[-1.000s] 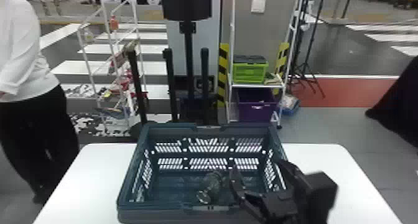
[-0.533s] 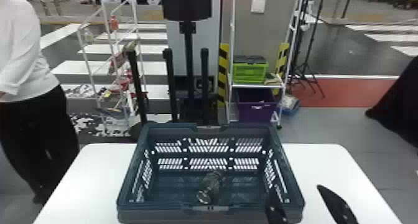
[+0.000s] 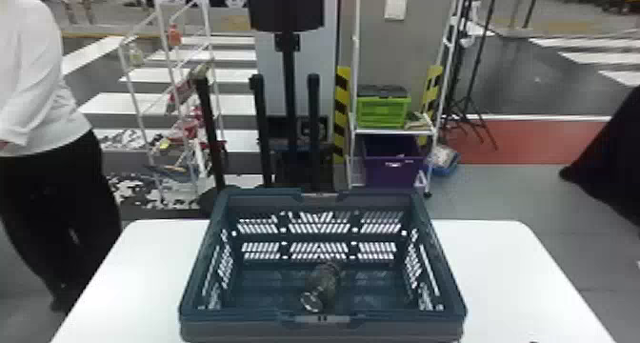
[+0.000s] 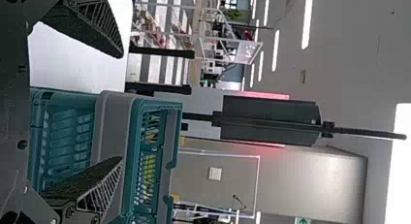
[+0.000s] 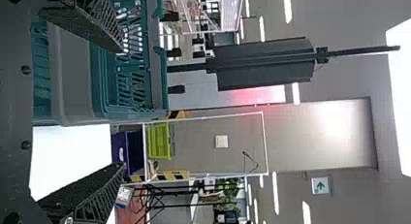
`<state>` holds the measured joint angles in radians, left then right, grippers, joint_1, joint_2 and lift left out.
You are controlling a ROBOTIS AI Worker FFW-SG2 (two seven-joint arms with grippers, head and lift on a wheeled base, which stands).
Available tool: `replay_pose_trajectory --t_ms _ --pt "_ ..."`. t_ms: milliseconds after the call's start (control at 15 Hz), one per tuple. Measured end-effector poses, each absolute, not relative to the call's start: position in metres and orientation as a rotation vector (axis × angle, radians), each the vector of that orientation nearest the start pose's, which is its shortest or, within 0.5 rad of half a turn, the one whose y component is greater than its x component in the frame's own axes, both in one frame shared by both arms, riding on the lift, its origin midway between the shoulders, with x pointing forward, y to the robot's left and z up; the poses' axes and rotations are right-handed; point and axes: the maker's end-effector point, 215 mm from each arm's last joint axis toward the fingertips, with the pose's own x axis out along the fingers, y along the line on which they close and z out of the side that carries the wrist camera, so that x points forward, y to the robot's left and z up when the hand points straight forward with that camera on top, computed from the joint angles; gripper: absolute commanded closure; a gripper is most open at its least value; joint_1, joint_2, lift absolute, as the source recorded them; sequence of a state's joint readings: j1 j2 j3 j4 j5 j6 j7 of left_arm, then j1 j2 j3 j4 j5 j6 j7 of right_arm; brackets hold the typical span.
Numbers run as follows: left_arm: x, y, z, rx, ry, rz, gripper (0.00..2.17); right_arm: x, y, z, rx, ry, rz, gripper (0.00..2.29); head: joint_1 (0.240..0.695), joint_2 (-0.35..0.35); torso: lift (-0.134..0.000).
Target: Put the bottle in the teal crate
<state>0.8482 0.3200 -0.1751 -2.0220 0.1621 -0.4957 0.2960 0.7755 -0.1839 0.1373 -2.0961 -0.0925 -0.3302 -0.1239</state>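
Note:
The teal crate (image 3: 322,325) stands on the white table, and the bottle (image 3: 324,285) lies on its floor near the front wall, round end toward the robot. In the left wrist view my left gripper (image 4: 121,106) is open, its fingers spread with nothing between them, and the crate (image 4: 63,146) stands beyond. My right gripper (image 5: 123,107) is open too in the right wrist view, nothing held, with the crate (image 5: 128,88) beyond its fingers.
The white table (image 3: 505,280) extends on both sides of the crate. Behind it stand black posts (image 3: 289,104) and a white rack (image 3: 395,131) holding a green crate (image 3: 383,109) and a purple bin (image 3: 394,168).
In the head view the right arm has drawn back from over the crate's right front, out past the front edge. The bottle has stayed in place inside the crate.

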Motion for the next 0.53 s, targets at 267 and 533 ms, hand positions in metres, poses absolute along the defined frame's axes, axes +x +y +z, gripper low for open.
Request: replay_pose_trajectory --t_ms 267,533 --pt "0.314 0.229 -0.351 -0.084 -0.032 0.009 0.13 0.329 -0.205 -0.340 0.048 -0.048 0.088 0.05 0.499 0.000 0.000" --pt "0.315 0.227 -0.348 -0.086 -0.036 0.004 0.13 0.322 -0.208 -0.349 0.042 -0.030 0.083 0.05 0.499 0.000 0.000"
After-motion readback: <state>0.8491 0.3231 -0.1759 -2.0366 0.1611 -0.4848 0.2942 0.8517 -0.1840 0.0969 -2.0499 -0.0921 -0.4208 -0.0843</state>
